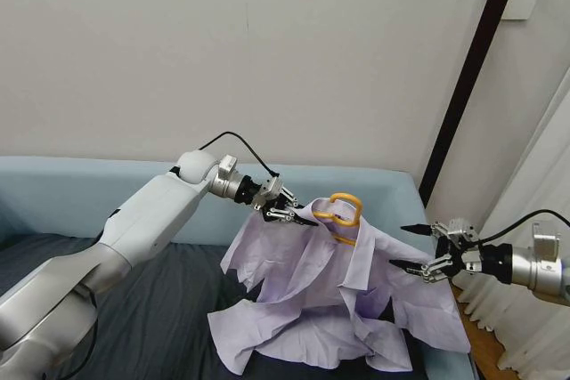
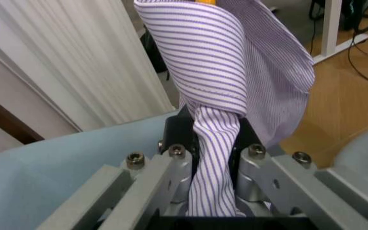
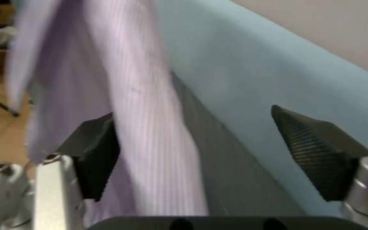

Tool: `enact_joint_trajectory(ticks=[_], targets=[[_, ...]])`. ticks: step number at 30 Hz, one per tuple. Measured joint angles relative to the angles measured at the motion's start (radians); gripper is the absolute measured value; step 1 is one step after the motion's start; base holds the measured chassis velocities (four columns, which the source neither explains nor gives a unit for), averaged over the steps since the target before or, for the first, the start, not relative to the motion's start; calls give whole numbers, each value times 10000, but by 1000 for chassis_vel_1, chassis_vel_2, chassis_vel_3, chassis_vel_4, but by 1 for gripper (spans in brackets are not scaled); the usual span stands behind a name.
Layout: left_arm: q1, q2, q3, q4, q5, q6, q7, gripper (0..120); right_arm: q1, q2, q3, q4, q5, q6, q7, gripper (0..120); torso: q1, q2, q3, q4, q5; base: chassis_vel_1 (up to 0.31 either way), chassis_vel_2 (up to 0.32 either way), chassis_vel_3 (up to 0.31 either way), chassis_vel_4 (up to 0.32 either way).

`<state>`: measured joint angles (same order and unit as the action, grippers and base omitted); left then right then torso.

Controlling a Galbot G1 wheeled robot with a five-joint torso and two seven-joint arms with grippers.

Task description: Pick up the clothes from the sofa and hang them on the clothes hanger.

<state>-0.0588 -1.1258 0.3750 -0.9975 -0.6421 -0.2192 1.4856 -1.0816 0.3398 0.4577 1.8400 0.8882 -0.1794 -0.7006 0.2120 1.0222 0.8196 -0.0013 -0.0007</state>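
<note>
Left gripper pinches the purple shirt at its collar; right gripper, jaws wide, sits at the shirt's 3 o'clock.

The sofa's left seat lies open to you. The draped shirt crowds its right end, between your left hand and right hand.

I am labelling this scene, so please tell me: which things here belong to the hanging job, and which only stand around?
Job: purple striped shirt, orange hanger, sofa, left gripper (shut on the shirt), right gripper (open beside it).
Just around: white curtain, dark pole.
</note>
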Motion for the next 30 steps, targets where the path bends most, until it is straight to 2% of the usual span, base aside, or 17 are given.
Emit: enact_joint_trajectory(ticks=[2,4,6,8,10,13,16,19,23,26,29,30], targets=[[15,-1,68,0,-165,105,-6,7,-22,38,-17,92,-40,-184,563,73,0,1,0,0,0,0,0,0,0],[17,-2,80,5,-180,116,-7,7,-21,45,-22,102,-50,-224,589,70,0,0,0,0,0,0,0,0,0],[18,-1,102,8,-192,125,-16,7,-19,47,-23,102,-63,-252,455,64,0,0,0,1,-1,0,0,0,0],[18,-9,151,8,-202,127,-28,7,-36,67,-23,85,-136,-269,-113,51,0,1,0,1,-2,0,0,0,0],[18,-18,163,8,-202,126,-32,7,-41,75,-22,66,-169,-269,-276,49,0,0,0,1,-1,0,0,0,0],[13,-88,229,-8,-204,108,-92,7,-74,101,-17,9,-379,-261,-819,34,0,0,0,-1,-1,0,0,0,0],[6,-110,267,-56,-206,94,-113,7,-89,102,-16,5,-410,-252,-864,26,0,1,0,-1,0,0,0,0,0],[-2,-130,298,-67,-214,54,-130,7,-85,85,-3,-12,-376,-245,-906,11,0,0,0,0,-1,0,0,0,0],[-21,-128,311,-63,-223,-14,-165,7,-87,63,4,-12,-333,-241,-1027,4,0,0,0,-1,-1,0,0,0,0],[-29,-118,317,-52,-229,-74,-165,7,-87,67,5,-9,-293,-238,-1096,4,0,0,0,-1,-1,0,0,0,0],[-43,-86,298,12,-391,-239,-208,19,-109,78,-43,23,-200,-192,-1115,3,0,0,0,0,0,0,0,0,0],[-43,-86,298,12,-391,-239,-208,19,-109,78,-43,23,-200,-192,-1115,3,0,0,0,0,0,0,0,0,0]])
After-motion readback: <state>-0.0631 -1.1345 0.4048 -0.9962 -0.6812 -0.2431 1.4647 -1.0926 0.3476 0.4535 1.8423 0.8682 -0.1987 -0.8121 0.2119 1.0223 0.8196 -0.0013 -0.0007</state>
